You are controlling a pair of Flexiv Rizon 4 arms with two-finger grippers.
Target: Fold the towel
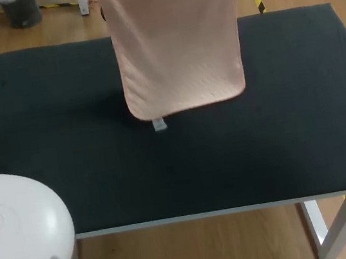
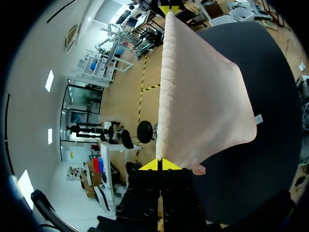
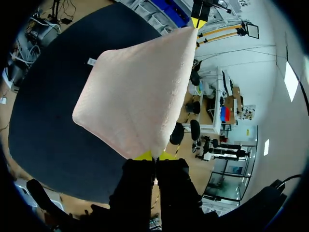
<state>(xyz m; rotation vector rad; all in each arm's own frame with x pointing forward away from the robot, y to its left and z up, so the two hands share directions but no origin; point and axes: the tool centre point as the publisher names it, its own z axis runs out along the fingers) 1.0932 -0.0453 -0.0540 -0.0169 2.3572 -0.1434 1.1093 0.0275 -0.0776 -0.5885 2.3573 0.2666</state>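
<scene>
Wrist views: left hand (image 2: pixel 159 165) and right hand (image 3: pixel 153 156) each pinched tight on a towel (image 2: pixel 203 96) corner.

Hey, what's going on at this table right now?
Both arms hold a peach towel up over the black table. The left pincer is shut on one upper corner, the right pincer on the other, so the cloth hangs spread between them. Its lower edge, with a small white tag, hangs toward the table's middle; I cannot tell whether it touches.
</scene>
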